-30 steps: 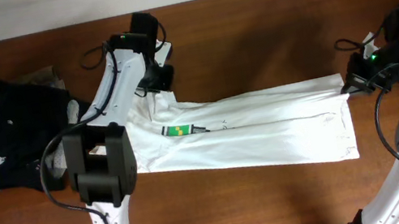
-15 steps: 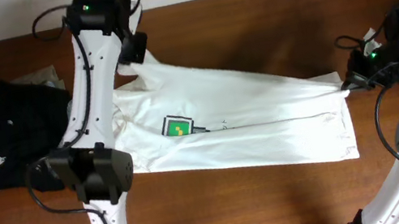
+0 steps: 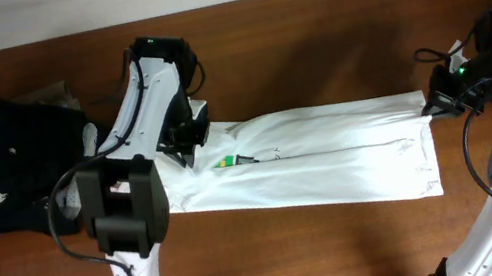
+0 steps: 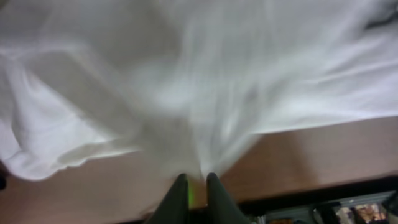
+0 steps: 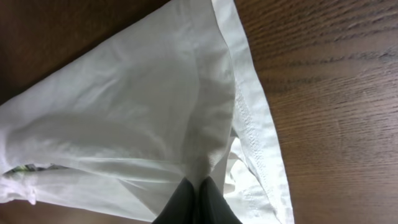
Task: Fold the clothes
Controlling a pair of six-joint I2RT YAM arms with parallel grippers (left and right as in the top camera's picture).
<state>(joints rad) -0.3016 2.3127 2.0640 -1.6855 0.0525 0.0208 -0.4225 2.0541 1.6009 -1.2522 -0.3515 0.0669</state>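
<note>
A white shirt [image 3: 321, 160] with a small green print [image 3: 227, 161] lies stretched across the table, folded lengthwise. My left gripper [image 3: 188, 140] is shut on the shirt's upper left edge, low over the table; in the left wrist view [image 4: 198, 179] white cloth [image 4: 186, 81] fans out from the fingertips. My right gripper [image 3: 430, 103] is shut on the shirt's upper right corner; in the right wrist view [image 5: 198, 182] the hemmed cloth [image 5: 155, 106] is pinched between the fingers.
A dark garment [image 3: 13, 169] with a white logo lies piled on a beige cloth at the table's left end. Bare wooden table [image 3: 313, 55] runs behind and in front of the shirt. Cables hang near the right arm.
My left gripper lifted the shirt's edge up and back, showing the green print, then brought it forward and down onto the shirt, folding it over. The right gripper stayed put.
</note>
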